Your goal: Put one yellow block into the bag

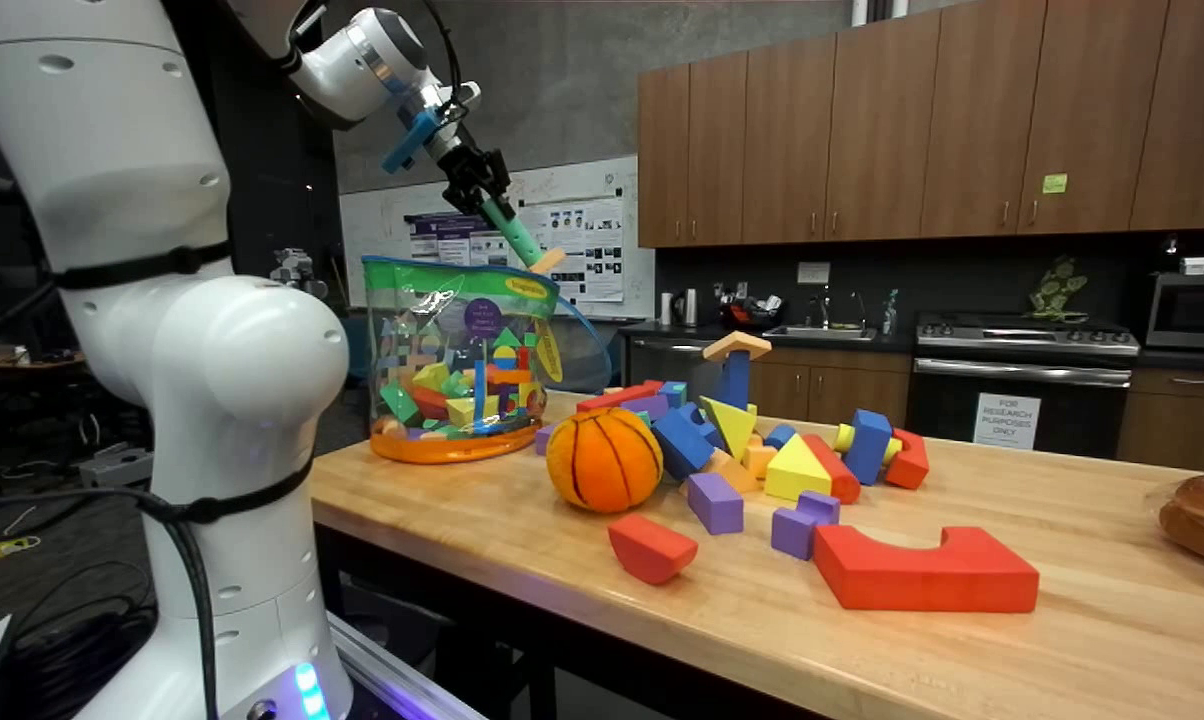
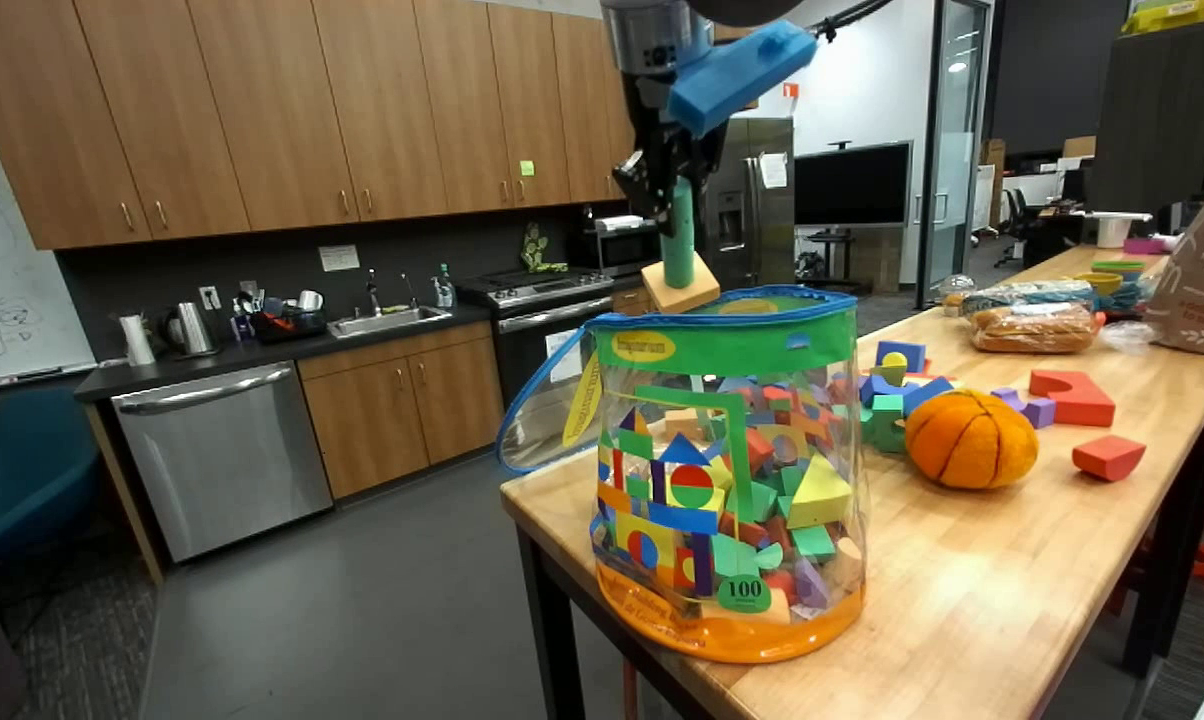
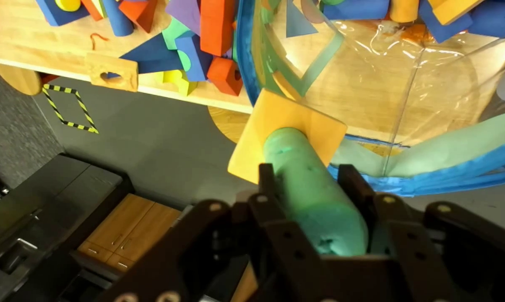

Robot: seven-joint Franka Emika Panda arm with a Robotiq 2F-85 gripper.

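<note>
The hand (image 3: 307, 173) is clamped on a tilted green foam-like cylinder (image 3: 314, 189), with a yellow-tan square foam-like block (image 3: 292, 115) at its lower end by the edge of the clear, blue-rimmed plastic bag (image 2: 737, 345), so letting go off-centre could drop both outside.

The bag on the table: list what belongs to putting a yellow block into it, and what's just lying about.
Belongs to the job:
bag
gripper, clasping the green cylinder
square yellowish block at the cylinder's tip, probably the one meant

Just lying about:
orange ball
red arch block
small red block
wrapped loaf, by its look
</note>
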